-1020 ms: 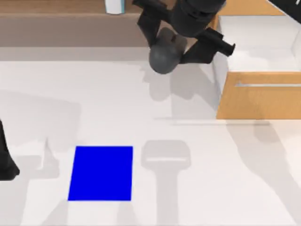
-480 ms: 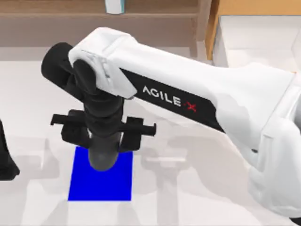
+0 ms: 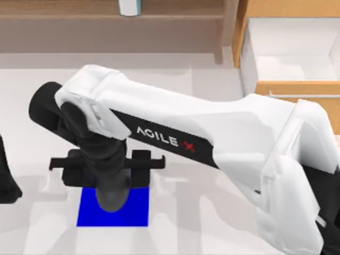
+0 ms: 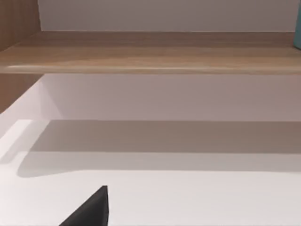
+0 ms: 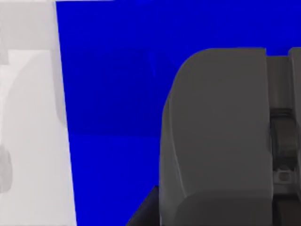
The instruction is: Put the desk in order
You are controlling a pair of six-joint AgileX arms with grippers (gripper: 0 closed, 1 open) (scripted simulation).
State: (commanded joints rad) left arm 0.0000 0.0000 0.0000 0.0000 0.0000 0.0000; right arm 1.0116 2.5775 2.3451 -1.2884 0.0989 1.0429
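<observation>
A: Where is the right gripper [image 3: 111, 195] located?
B: It is held over the blue mat [image 3: 138, 210], on the white counter [image 3: 175, 95]. A dark grey object [image 5: 216, 141] is seen close against the right wrist camera, with the mat directly behind it. Whether the jaws are open or closed cannot be told.

A: And the left gripper [image 4: 89, 212]?
B: It is parked at the counter's left edge; its jaws' state cannot be told. The brown shelf [image 4: 150, 52] is seen ahead of it, and the open light-wood drawer [image 3: 289, 53] lies well beyond the right jaws, at the far right.
</observation>
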